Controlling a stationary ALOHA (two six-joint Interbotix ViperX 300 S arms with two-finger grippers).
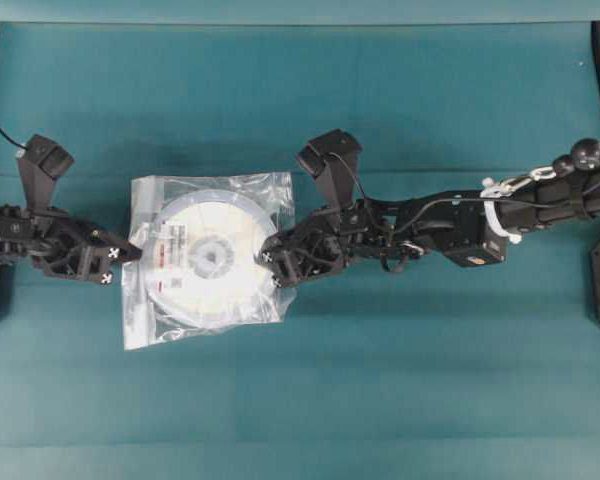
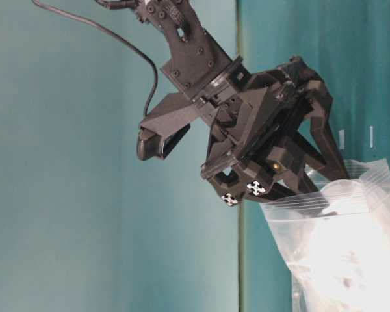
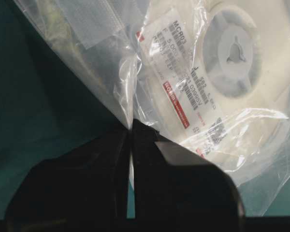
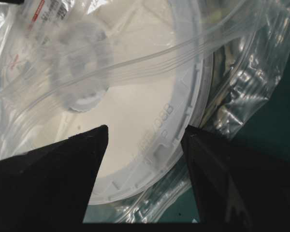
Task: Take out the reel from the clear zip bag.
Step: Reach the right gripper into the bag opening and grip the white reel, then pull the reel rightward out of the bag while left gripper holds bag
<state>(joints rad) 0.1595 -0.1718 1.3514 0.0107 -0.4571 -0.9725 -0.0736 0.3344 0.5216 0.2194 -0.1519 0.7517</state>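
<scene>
Both arms are built from matte black segmented links with angular, faceted housings. The left arm (image 1: 40, 235) and the right arm (image 1: 430, 225) each carry a black wedge-shaped camera housing on a bracket at the wrist, at 12 o'clock from the link in the overhead view. Small white square markers with black cross patterns sit on the gripper bodies near the fingers (image 2: 255, 188). A thin black cable (image 2: 127, 49) loops along the wrist. The right arm shows a white cable tie, a metal clip and black ball-shaped knobs toward 3 o'clock. Round screw heads stud the flat wrist plate.
</scene>
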